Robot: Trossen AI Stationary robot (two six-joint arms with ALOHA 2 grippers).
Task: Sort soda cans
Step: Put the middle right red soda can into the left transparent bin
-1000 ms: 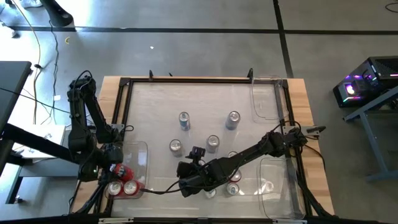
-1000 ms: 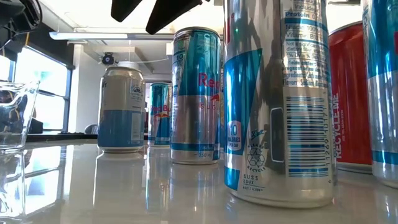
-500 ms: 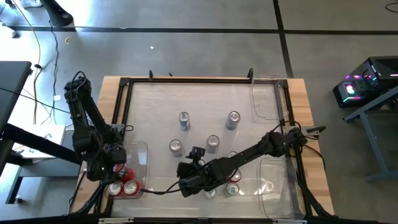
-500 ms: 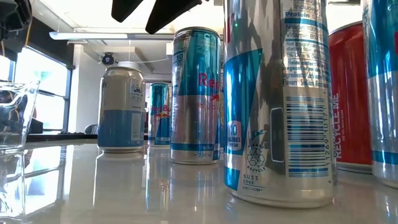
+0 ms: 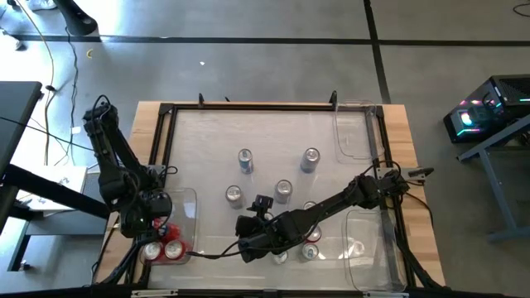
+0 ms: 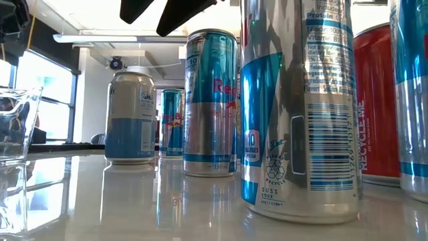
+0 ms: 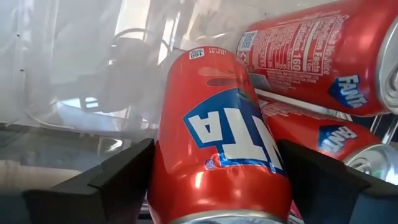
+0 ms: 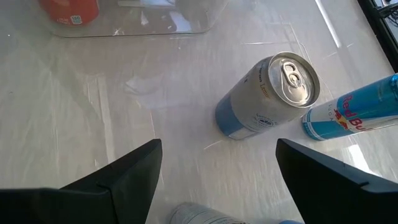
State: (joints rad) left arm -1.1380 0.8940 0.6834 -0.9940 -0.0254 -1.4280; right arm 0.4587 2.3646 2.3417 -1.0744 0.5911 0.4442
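While the left pincer (image 7: 214,180) grips a red Fanta can (image 7: 217,143), right pincer (image 8: 217,180) open, Red Bull can (image 6: 211,100) upright.

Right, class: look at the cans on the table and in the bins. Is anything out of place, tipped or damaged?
Nothing stands out. The red Fanta can sits between the left end effector fingers at the bin holding other red cans. The silver-blue cans stand upright.
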